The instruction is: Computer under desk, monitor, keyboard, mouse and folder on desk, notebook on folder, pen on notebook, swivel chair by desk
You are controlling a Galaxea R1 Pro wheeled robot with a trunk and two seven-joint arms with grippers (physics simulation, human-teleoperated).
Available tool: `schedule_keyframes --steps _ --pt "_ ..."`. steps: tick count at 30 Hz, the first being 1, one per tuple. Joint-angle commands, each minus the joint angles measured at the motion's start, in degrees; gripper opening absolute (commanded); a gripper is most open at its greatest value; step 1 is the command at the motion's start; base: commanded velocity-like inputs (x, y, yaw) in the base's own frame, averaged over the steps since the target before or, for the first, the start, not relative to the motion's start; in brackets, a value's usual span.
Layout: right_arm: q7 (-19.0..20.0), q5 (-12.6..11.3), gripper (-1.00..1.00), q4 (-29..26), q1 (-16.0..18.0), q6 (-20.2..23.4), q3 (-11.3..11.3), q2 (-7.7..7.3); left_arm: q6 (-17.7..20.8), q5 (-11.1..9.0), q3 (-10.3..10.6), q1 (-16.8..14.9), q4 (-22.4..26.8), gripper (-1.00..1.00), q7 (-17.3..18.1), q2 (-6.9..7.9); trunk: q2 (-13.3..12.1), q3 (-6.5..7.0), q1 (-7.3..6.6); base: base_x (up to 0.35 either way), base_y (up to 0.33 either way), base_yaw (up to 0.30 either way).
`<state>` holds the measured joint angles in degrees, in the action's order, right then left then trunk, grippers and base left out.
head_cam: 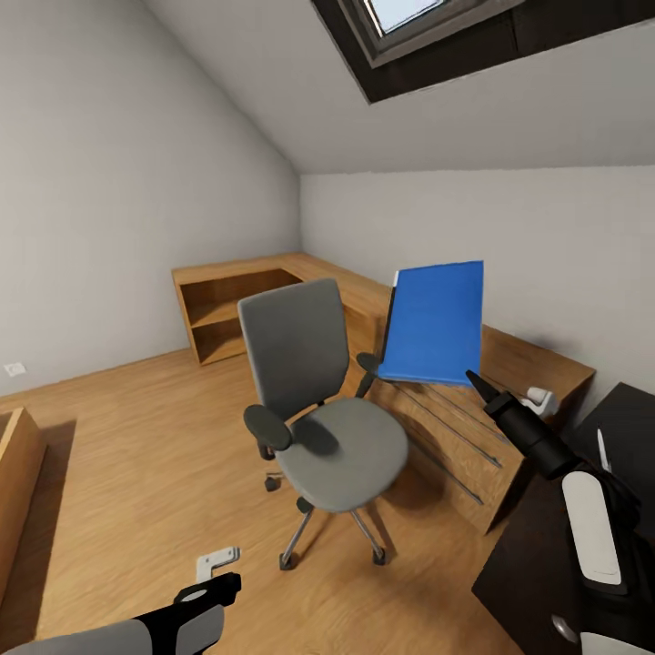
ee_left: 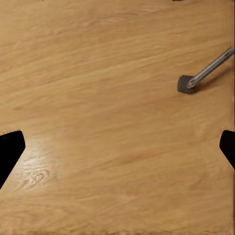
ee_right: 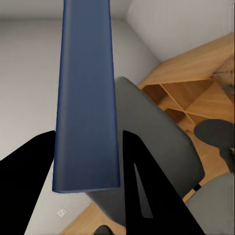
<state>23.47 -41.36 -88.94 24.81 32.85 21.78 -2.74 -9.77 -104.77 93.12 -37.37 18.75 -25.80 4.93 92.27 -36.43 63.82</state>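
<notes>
Right gripper (ee_right: 88,166) clamping folder (head_cam: 433,325), left gripper (ee_left: 117,147) spread

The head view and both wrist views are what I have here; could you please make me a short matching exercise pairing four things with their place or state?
Things:
1. folder
2. swivel chair
3. left hand
4. desk

Places or states:
A. open above bare wooden floor
B. black, at the lower right of the head view
C. held in the air by the right hand
D. seat bare, standing on the floor before the light-wood shelving

Pairs: 1-C, 2-D, 3-A, 4-B
</notes>
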Motion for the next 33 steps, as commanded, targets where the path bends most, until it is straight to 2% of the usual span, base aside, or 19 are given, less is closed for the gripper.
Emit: schedule_keyframes --steps 1,6,13,26,28,31,33 --pt "0.08 -0.31 -1.00 0.00 0.06 0.46 0.09 0.02 -0.42 -0.58 0.48 -0.07 0.24 1.00 -0.30 0.08 -0.38 0.15 -0.26 -0.331 0.000 -0.257" --pt "0.02 -0.30 -1.00 0.00 0.06 0.46 0.10 0.02 -0.42 -0.97 0.48 -0.07 0.24 1.00 -0.30 0.05 -2.39 1.09 -1.36 -0.289 0.000 -0.275" --pt "-0.09 -0.27 -1.00 0.07 0.06 0.30 0.10 0.09 -0.42 -1.30 0.48 -0.07 0.24 1.00 -0.30 0.00 -5.19 2.35 -2.90 -0.053 0.000 -0.293" --pt "-0.18 -0.21 -1.00 0.09 0.06 0.28 0.10 0.03 -0.54 -1.28 0.48 0.95 0.24 1.00 -0.26 0.03 -5.19 2.35 -2.90 -0.001 0.031 -0.296" --pt "-0.18 -0.21 -1.00 0.09 0.06 0.28 0.10 0.02 -0.50 -1.29 0.48 1.42 0.24 1.00 -0.25 0.06 -5.19 2.35 -2.90 0.000 0.251 -0.296" --pt "-0.18 -0.21 -1.00 0.09 0.06 0.28 0.10 0.02 -0.58 -1.24 0.48 5.16 0.24 1.00 -0.22 0.08 -5.19 2.35 -2.90 0.000 0.301 -0.296" --pt "-0.18 -0.21 -1.00 0.16 0.06 0.24 0.10 0.03 -0.58 -1.23 0.48 6.26 0.24 1.00 -0.22 0.11 -5.19 2.35 -2.90 0.005 0.322 -0.297"
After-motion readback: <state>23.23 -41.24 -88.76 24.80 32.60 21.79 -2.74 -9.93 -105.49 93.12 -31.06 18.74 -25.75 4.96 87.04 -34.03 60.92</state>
